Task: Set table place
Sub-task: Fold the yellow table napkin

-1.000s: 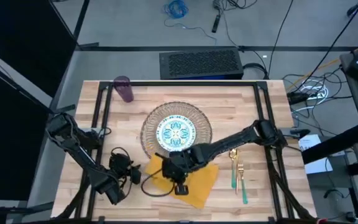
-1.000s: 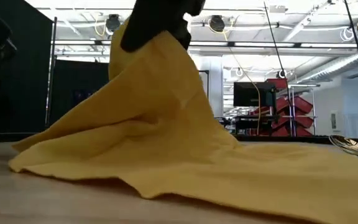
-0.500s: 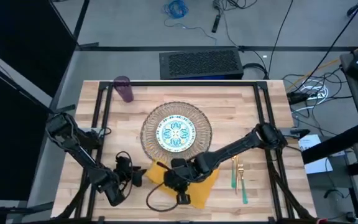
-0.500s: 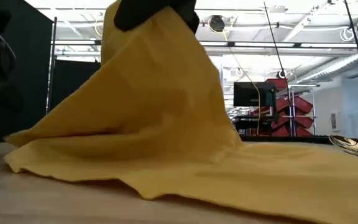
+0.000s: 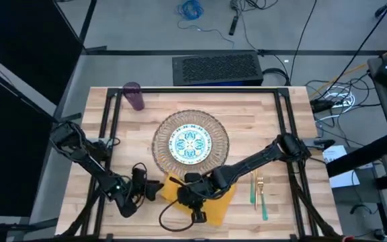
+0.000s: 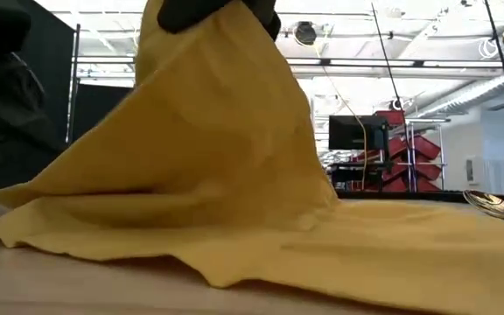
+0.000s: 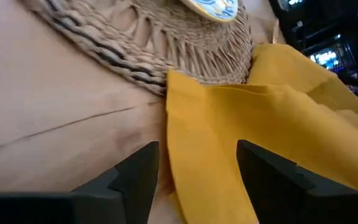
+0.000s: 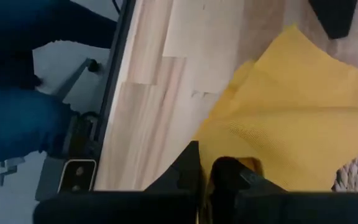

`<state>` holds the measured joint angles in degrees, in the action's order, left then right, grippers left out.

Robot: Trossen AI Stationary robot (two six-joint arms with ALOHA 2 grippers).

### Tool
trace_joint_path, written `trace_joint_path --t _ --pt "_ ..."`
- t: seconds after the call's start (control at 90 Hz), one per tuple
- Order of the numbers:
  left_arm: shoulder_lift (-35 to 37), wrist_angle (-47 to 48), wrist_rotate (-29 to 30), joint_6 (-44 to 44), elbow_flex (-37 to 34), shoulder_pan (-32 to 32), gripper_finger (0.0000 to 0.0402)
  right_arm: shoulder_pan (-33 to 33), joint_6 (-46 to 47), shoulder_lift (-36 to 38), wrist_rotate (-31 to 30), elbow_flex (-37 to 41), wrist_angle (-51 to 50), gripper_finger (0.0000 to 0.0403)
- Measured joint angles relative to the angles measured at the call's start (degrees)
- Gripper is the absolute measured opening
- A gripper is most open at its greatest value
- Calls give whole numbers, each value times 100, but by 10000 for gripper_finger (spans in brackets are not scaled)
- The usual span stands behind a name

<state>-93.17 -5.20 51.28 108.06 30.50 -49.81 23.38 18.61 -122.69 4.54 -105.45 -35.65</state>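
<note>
Nearest you, at the desk (image 5: 247, 107) front edge just in front of the woven mat (image 5: 163, 131), the mustard napkin (image 5: 213, 205) lies partly spread, with one part pinched between the fingers of your right gripper (image 5: 192, 195) and lifted into a tent, as the low view shows. From the right wrist view those fingers are closed on a fold of the cloth. Your left gripper (image 5: 152, 190) sits just beside the napkin's edge on the side away from the cutlery, fingers spread apart with the cloth's free corner lying between and ahead of them, not yet held. Expect the napkin to behave as soft, light and limp: it will drape, crease and slide over the wood, so take it at a corner or along an edge rather than mid-sheet, and close fully since thin cloth slips out easily. Beside the mat on the right arm's side, the fork (image 5: 261, 190) and spoon (image 5: 252, 180) lie together. On the mat stands the patterned plate (image 5: 191, 144). Farthest, near the desk's back corner, stands the purple cup (image 5: 134, 95).
</note>
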Motion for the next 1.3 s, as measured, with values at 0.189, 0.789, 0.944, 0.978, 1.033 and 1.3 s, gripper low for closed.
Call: trace_joint_path --t 0.189,0.789,0.944,0.978,1.033,1.3 --pt "5 101 -586 -317 9 380 201 35 -22 0 2 0 102 0" --pt "-7 -1035 -2344 -2346 -7 1497 201 48 -195 0 -59 0 222 0" --pt "-7 -1022 -2511 -2496 -4 1582 201 47 -216 0 -170 0 250 0" --pt "-9 -1014 -2530 -2497 -2 1598 201 46 -218 0 -173 0 248 0" --pt "-27 -1011 -2546 -2502 0 1609 200 46 -221 0 -173 0 249 0" --pt "-299 -1078 -2621 -2507 13 1614 138 46 -223 0 -177 0 248 0"
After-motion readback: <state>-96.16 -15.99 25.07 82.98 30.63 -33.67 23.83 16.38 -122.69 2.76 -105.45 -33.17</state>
